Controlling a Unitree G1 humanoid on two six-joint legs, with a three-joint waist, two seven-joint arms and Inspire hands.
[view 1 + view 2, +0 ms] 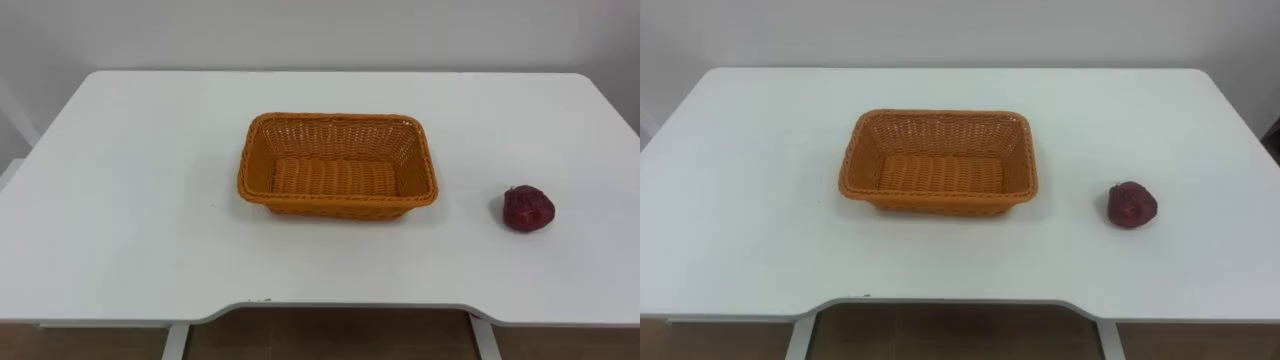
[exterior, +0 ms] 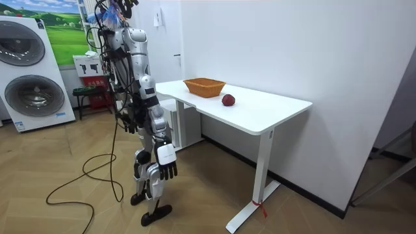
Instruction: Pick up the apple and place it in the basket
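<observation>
We stand before the white rectangular table [image 1: 120, 200]. The dark red apple [image 1: 527, 208] lies on it, right of the orange woven basket [image 1: 337, 165], apart. Our right hand [image 2: 168, 170] hangs down, fingers relaxed, holding nothing.

Room view: I have it standing upright, back from the desk's front edge and facing it. Both arms are down at the sides. Right hand [image 2: 168, 169] hangs low beside the leg, fingers straight and loosely spread, pointing down, holding nothing. Left hand [image 2: 130, 122] hangs on the body's far side, partly hidden.
</observation>
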